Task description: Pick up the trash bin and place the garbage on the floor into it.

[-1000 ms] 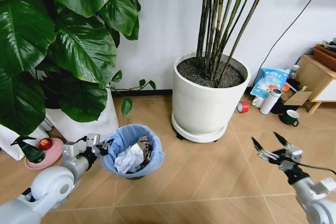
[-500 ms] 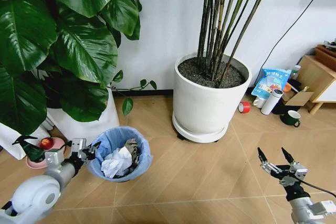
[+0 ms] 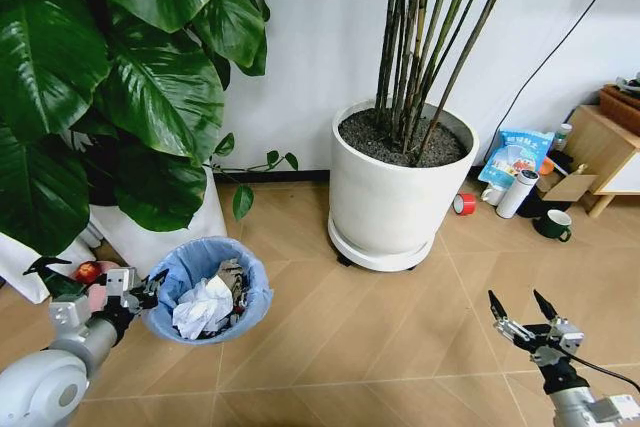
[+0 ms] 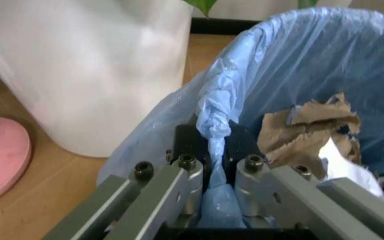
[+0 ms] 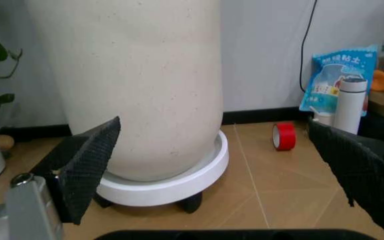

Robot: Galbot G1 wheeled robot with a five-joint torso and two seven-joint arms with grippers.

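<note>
Trash bin (image 3: 205, 290) — paper wads (image 3: 202, 308) inside, left gripper (image 3: 150, 288) clamping rim

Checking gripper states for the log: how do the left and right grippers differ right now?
The left gripper is shut on the trash bin, pinching the blue bag at its rim; the right gripper is open and holds nothing. The left one sits low by the leafy plant's white pot; the right one hangs over bare floor, facing the bamboo pot. Both have two fingers.
</note>
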